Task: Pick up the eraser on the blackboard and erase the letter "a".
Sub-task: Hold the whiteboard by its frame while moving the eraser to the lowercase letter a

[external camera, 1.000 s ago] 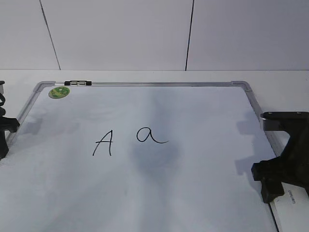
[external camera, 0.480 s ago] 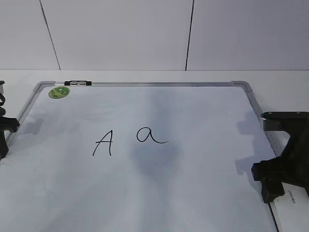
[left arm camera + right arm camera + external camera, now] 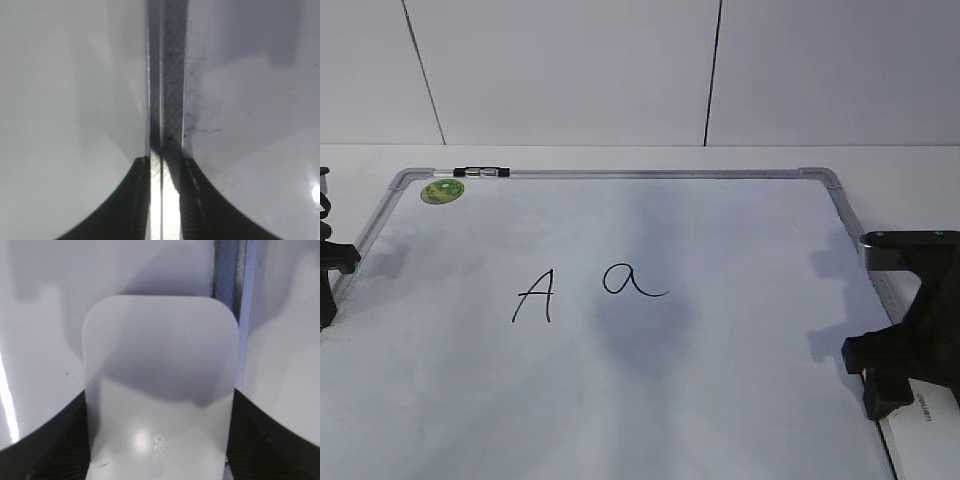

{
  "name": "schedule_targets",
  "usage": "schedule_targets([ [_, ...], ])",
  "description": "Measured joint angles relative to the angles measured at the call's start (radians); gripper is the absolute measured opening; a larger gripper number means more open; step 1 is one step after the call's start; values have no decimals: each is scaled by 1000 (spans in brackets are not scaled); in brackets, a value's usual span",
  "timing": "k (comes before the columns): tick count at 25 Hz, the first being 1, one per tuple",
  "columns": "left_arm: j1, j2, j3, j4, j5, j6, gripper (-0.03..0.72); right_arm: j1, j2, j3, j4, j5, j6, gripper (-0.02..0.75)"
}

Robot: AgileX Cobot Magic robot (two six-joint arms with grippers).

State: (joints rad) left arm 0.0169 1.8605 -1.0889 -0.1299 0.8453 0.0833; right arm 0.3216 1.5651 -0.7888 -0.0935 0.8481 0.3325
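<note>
Eraser [image 3: 159, 390] btwn right gripper [image 3: 157, 450] fingers, maybe gripped.

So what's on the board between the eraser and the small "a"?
Nothing: in the exterior view, bare board runs from the eraser under the right gripper to the "a". The capital A lies beyond.

right gripper [image 3: 890, 385] | sits still at near-right board edge, over eraser [image 3: 925, 415] | no clear shift
</note>
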Motion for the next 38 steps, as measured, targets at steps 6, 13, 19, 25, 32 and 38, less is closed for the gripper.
schedule_targets([
  [6,0,0,0,0,0,0,122,0,0,0,0,0,-2,520],
  [13,0,0,0,0,0,-2,122,0,0,0,0,2,-2,516],
  [19,0,0,0,0,0,-2,121,0,0,-1,0,4,-2,515],
  [25,0,0,0,0,1,-2,119,0,0,-1,0,13,-2,515],
  [32,0,0,0,0,4,-2,116,0,0,-2,0,34,-2,515],
  [38,0,0,0,0,12,-2,116,0,0,-5,0,52,-3,515],
])
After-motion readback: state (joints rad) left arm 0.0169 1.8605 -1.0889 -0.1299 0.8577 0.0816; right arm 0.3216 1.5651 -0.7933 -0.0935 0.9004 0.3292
